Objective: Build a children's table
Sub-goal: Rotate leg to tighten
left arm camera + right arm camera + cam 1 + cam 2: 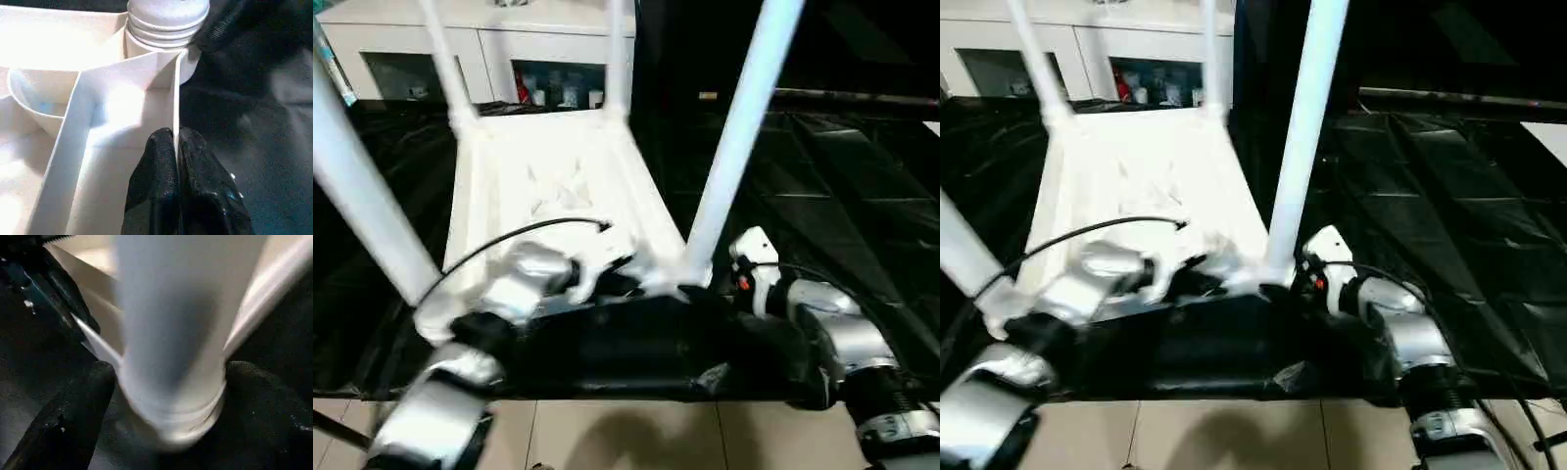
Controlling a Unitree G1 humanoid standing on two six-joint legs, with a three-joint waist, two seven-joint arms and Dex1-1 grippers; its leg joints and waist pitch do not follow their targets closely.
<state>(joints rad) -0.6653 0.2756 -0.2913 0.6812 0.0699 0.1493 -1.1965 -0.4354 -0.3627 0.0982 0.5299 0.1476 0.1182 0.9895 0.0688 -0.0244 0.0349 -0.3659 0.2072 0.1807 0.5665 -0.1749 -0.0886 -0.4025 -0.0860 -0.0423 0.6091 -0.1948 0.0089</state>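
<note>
The children's table [558, 196] lies upside down on the black-clothed surface [862, 215], ribbed underside up, all four white legs standing up from its corner sockets. My left jaws [177, 147] are clenched on the thin rim wall at the near edge of the children's table, one finger on each side of it, just beside the near-right corner socket. My right jaws [168, 396] straddle the base of the near-right leg [734, 147], a black finger [68, 416] close against each side; I cannot tell whether they grasp it. A white cabinet [431, 49] stands beyond the children's table.
</note>
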